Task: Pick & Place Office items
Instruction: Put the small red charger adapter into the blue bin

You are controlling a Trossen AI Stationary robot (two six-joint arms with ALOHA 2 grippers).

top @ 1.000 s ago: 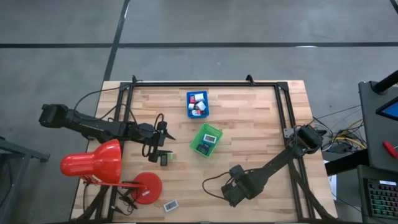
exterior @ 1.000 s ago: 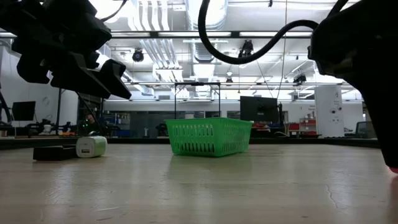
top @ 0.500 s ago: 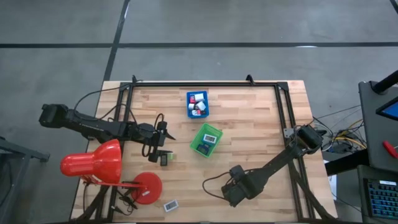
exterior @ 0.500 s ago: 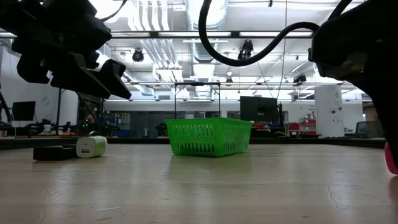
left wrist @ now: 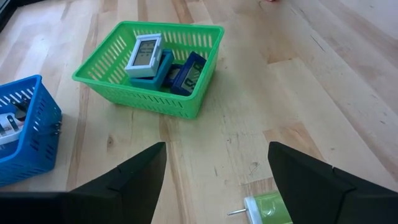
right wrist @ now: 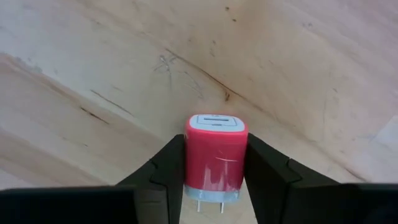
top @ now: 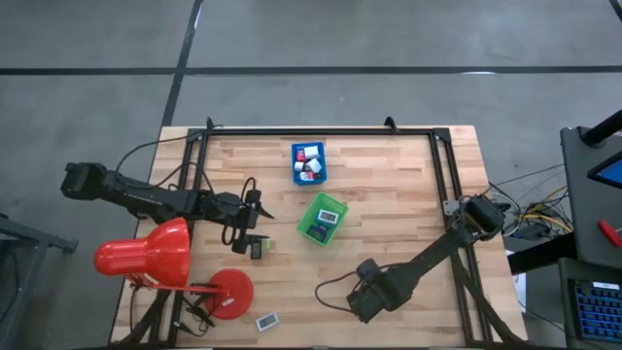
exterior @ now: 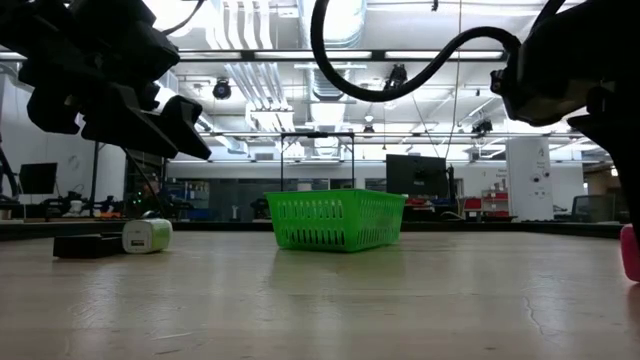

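Sorting looks partly done, judging by how things lie. A small blue plastic basket (top: pixel 309 163) at the far middle of the pale wooden tabletop (top: pixel 389 194) already holds several white and red pieces, and a green plastic mesh basket (top: pixel 322 218) just nearer holds a white clock-like unit (left wrist: pixel 144 52) lying on a teal one, with a dark blue piece (left wrist: pixel 188 71) beside them.

Four items are loose. A light green plug adapter (left wrist: pixel 267 208) and a flat dark grey piece (exterior: pixel 88 245) lie together left of the green basket. A small white rectangle (top: pixel 266 320) sits near the front edge, right of the round base of the big red desk lamp (top: pixel 146 255).

The fourth is in hand: a small pink-red charger cube (right wrist: pixel 215 158) with a white face and metal prongs, at the near right of centre. The right gripper (right wrist: pixel 211 171) has its jaws pinching the cube's two sides; whether it rests on the wood I cannot tell. It needs carrying to a basket.

The left gripper (left wrist: pixel 214 177) hovers over the green adapter with its jaws spread wide, holding nothing.
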